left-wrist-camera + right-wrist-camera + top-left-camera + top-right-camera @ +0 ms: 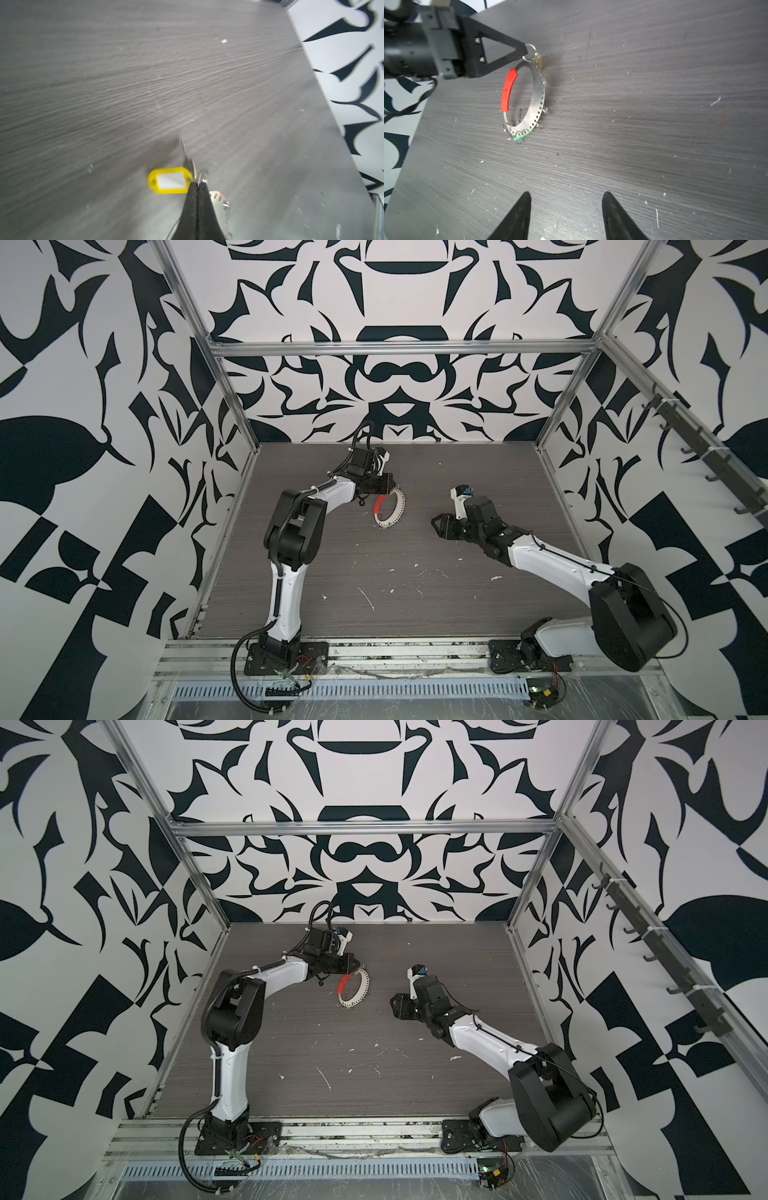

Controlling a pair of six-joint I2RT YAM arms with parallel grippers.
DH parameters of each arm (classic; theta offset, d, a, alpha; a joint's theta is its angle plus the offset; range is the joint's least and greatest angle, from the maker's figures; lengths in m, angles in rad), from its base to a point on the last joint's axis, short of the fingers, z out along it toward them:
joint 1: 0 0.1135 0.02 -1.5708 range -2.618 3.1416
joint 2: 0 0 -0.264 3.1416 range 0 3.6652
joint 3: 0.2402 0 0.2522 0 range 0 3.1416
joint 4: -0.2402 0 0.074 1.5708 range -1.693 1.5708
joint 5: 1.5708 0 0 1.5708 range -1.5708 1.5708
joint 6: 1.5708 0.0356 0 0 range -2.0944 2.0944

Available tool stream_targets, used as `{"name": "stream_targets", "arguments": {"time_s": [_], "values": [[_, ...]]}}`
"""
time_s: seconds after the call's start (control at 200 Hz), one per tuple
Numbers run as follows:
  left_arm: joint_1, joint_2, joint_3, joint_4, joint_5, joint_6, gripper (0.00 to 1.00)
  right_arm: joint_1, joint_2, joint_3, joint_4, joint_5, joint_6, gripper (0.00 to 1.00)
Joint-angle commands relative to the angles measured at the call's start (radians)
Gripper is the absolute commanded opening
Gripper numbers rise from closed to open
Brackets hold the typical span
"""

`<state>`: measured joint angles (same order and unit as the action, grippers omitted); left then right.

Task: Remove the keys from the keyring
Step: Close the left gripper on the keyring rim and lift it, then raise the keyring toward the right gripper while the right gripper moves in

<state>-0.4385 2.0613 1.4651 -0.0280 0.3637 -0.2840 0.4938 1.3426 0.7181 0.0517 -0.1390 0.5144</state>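
The keyring (538, 97) is a silver perforated band with a red sleeve (508, 89). It hangs tilted from my left gripper in both top views (400, 506) (362, 988). My left gripper (525, 51) (197, 184) (392, 485) is shut on a small split ring (530, 52) at the band's top. From that ring hangs a yellow key (169, 180) tag with a white label. Something green peeks out under the band's low end. My right gripper (566, 195) (435, 526) is open and empty, well to the right of the keyring.
The dark wood-grain table (374, 572) carries white scraps and flecks (365, 597) toward the front. Patterned walls and a metal frame (399, 349) enclose it. Several small empty rings (506, 126) hang along the band.
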Motion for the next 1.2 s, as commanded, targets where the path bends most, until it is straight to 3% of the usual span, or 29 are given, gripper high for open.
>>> {"name": "stream_targets", "arguments": {"time_s": [0.0, 0.42, 0.68, 0.945, 1.2], "values": [[-0.038, -0.148, -0.087, 0.081, 0.004, 0.025, 0.00, 0.006, -0.062, -0.011, 0.034, -0.044, -0.028, 0.57], [-0.171, -0.594, -0.438, 0.165, 0.006, 0.014, 0.00, 0.006, -0.320, -0.120, 0.192, -0.258, -0.015, 0.57], [-0.213, -0.778, -0.589, 0.276, 0.096, -0.043, 0.00, 0.008, -0.495, -0.180, 0.260, -0.352, 0.000, 0.53], [-0.244, -0.933, -0.687, 0.393, 0.197, -0.098, 0.00, 0.018, -0.524, -0.200, 0.393, -0.428, 0.073, 0.48], [-0.265, -1.040, -0.746, 0.426, 0.179, -0.093, 0.00, 0.056, -0.509, -0.185, 0.459, -0.448, 0.104, 0.48]]}}
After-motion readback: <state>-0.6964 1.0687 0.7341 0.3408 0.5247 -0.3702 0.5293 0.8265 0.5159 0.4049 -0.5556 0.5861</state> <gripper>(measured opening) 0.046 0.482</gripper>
